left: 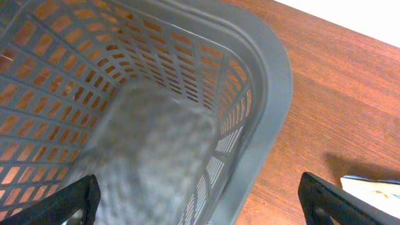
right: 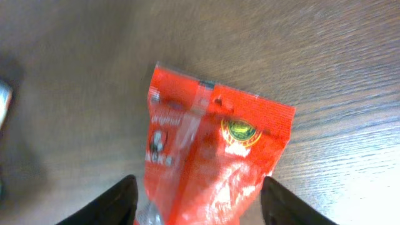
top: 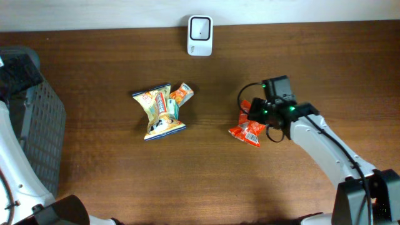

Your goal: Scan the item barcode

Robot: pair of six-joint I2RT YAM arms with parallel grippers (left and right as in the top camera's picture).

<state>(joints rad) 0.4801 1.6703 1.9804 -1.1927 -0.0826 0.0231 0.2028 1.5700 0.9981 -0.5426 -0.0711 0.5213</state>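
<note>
Red packet (right: 212, 156), apparently loose, within right gripper (right: 199, 190)

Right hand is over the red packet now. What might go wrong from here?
The crinkly red foil snack packet lies between the right hand's open fingers, so closing may pinch only film and slip. A barcode shows on its upward face, so it may need turning before reaching the white scanner.

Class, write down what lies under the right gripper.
A red snack packet lies flat on the wooden table, between the open jaws of the right gripper. Its underside, against the table, is hidden.
</note>
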